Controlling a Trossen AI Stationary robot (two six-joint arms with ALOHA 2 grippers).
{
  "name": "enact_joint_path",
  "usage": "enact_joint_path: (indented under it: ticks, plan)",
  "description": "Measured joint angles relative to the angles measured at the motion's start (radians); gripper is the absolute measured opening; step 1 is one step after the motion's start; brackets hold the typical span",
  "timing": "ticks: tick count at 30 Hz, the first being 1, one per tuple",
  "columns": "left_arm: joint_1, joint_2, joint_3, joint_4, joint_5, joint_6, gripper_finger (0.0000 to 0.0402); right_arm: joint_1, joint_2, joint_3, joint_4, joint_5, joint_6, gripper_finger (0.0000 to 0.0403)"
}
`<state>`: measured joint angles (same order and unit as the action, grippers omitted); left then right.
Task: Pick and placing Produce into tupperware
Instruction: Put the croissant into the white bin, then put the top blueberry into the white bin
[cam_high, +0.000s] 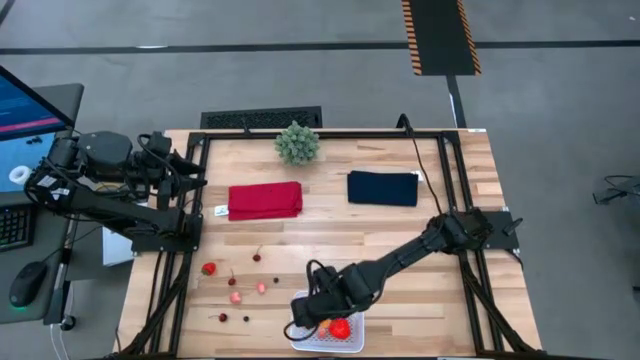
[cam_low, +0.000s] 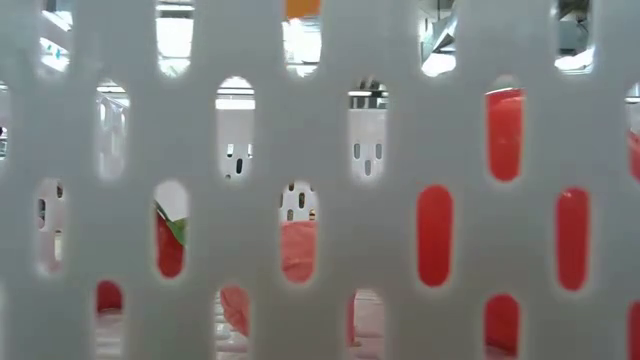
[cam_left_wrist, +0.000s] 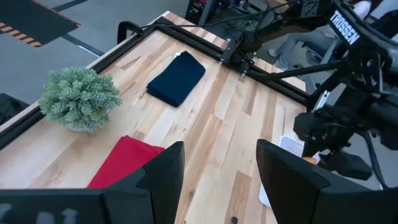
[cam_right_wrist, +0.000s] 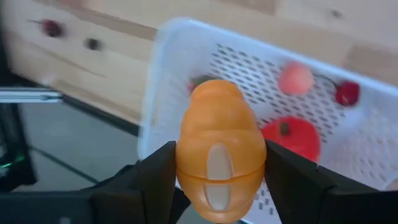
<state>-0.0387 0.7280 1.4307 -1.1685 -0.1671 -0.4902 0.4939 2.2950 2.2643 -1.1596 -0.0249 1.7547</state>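
A: Where is the right gripper (cam_right_wrist: 217, 180) just now?

B: Over the white container (cam_high: 326, 335) at the near edge of the bench (cam_high: 380, 230), pinching an orange toy fruit (cam_right_wrist: 219, 152) between its two fingers. The wrist view looks past the fruit straight down into the container, so I judge it is held there to be let go inside.

A: What is in the container?

B: A red pepper-like piece (cam_right_wrist: 291, 138), a pinkish piece (cam_right_wrist: 295, 79) and a small dark red cherry (cam_right_wrist: 347, 93) lie on its mesh bottom. The low view is filled by the container's slotted wall, with red shapes showing through the slots.

A: And the rest of the fruit?

B: Loose on the bench to the left of the container: a strawberry (cam_high: 208, 268), two pinkish pieces (cam_high: 236, 296) and a few cherries (cam_high: 222, 317), well apart from one another. I would say the job is part done.

A: The left arm?

B: It waits at the left edge of the bench, its gripper (cam_left_wrist: 217, 180) spread and holding nothing, pointing across at the red cloth (cam_high: 264, 200), the navy cloth (cam_high: 382, 188) and the green plant (cam_high: 297, 143). Staying back keeps it clear of the right arm's reach.
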Motion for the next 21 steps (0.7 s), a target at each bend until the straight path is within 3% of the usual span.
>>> enact_joint_path:
  ticks: [7,12,16,21]
  plan:
    - [0.000,0.000,0.000,-0.004,0.014,-0.002,0.0190,0.020,0.000,-0.071,0.066,-0.031,0.079,0.0254]
    - [0.000,0.000,0.000,-0.004,0.053,-0.019,0.0190,0.007,0.002,-0.093,0.102,-0.073,0.076,0.0308]
    - [0.000,0.000,0.000,-0.004,0.063,-0.029,0.0190,-0.003,0.002,-0.093,0.102,-0.043,0.065,0.0362]
    - [0.000,0.000,0.000,-0.003,0.058,0.012,0.0190,-0.026,-0.008,-0.093,0.207,-0.023,-0.091,0.0395]
